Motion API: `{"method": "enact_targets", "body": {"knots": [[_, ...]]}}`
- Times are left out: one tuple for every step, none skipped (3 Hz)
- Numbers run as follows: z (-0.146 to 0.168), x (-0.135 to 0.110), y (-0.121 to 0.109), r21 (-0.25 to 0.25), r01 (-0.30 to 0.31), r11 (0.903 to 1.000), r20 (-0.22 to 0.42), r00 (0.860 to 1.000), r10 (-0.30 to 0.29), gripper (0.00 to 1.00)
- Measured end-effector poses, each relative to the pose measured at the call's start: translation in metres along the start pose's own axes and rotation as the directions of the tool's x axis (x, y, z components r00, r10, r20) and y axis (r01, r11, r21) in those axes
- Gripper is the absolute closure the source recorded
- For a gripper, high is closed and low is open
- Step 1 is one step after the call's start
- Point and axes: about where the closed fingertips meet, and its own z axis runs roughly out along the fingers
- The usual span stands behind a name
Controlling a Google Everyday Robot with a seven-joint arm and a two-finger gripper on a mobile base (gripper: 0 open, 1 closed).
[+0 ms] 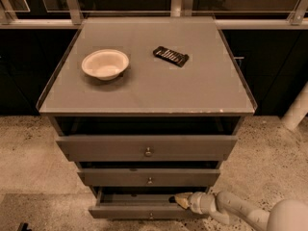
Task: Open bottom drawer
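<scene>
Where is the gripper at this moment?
Low in the camera view, right of centre: the gripper sits at the top edge of the bottom drawer, below the middle drawer.

A single camera looks down from above and in front of the cabinet [192,90], facing its drawer fronts. It is near enough that the cabinet fills most of the frame. The bottom drawer [125,211] sits at the lower edge, with the gripper [179,200] just right of centre there, at that drawer's top rim.
</scene>
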Motion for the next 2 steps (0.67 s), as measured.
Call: {"method": "enact_targets", "body": {"knots": [[-0.012,0.019,0.007,-0.04,-0.026,0.9989,-0.04,0.999,0.025,1.0],[-0.023,0.033,0.014,-0.07,-0.042,0.9966,-0.08,0.996,0.036,1.0]]}}
